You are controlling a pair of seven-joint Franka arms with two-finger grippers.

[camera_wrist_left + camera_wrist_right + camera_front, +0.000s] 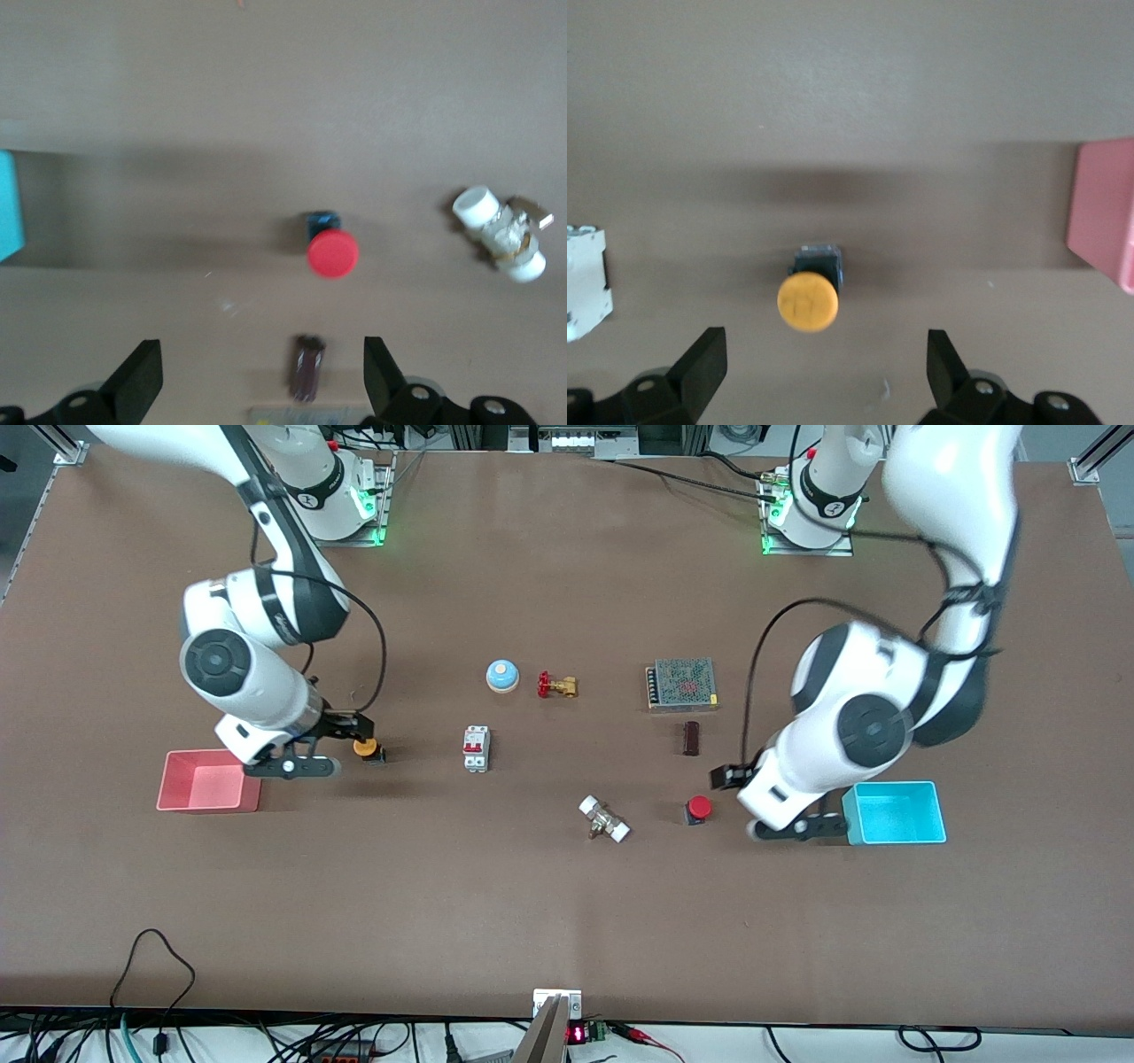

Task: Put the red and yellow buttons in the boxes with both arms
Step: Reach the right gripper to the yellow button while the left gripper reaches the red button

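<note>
The yellow button [365,747] stands on the table beside the pink-red box [208,781], toward the table's middle. My right gripper [347,726] hangs well above the table near the button, open and empty. In the right wrist view the button [807,300] sits just ahead of the open gripper [826,345], and the pink box's corner [1103,212] shows. The red button [699,808] stands near the cyan-blue box [895,812]. My left gripper [725,777] is open and empty over the table beside the red button [332,253]; in its wrist view the gripper [261,350] is spread wide.
A blue bell [502,676], a brass valve with a red handle [556,685], a white circuit breaker [476,748], a meshed power supply [681,684], a small dark brown part [692,738] and a white-capped brass fitting [604,819] lie across the table's middle.
</note>
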